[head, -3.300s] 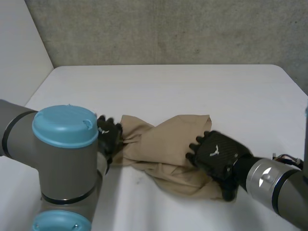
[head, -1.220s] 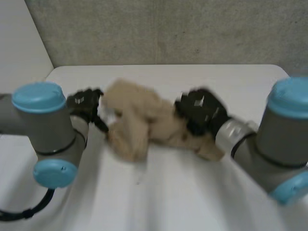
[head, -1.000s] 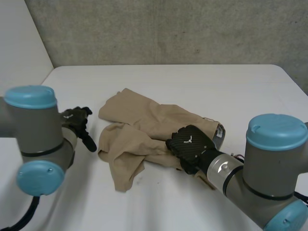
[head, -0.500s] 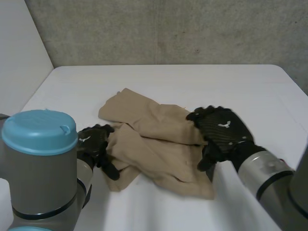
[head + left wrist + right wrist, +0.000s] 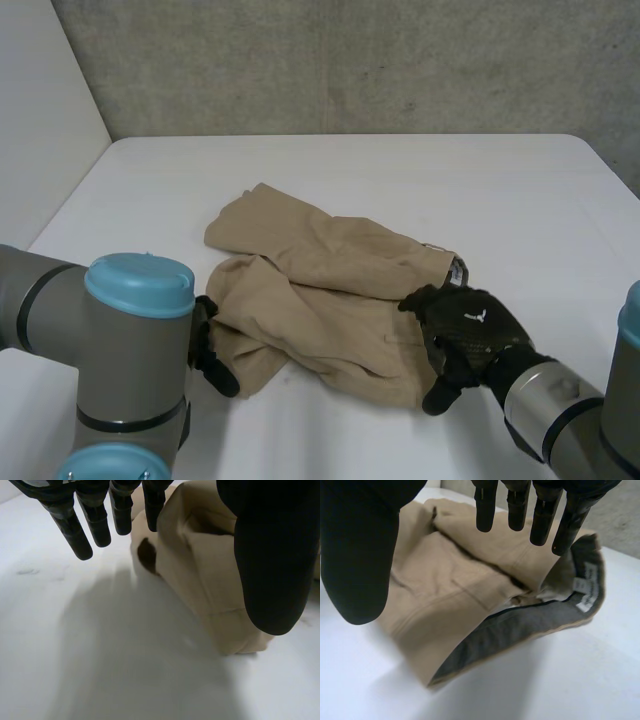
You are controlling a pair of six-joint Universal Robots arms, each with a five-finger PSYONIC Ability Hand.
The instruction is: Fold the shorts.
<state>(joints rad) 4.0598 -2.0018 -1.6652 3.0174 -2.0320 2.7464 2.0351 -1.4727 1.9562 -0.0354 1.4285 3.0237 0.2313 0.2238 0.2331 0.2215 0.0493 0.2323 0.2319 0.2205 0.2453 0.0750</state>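
One pair of tan shorts [image 5: 320, 285] lies crumpled in the middle of the white surface [image 5: 400, 180]. The left robot hand [image 5: 215, 365] hangs wide, fingers straight, beside a leg end; the right robot hand [image 5: 468, 330] is spread wide over the waistband end, holding nothing.

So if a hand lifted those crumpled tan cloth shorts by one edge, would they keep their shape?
Probably not: the tan cloth shorts lie in soft folds, so they would likely droop. They look thin, so probably light. The waistband, turned back on its grey lining, may hang slightly stiffer.
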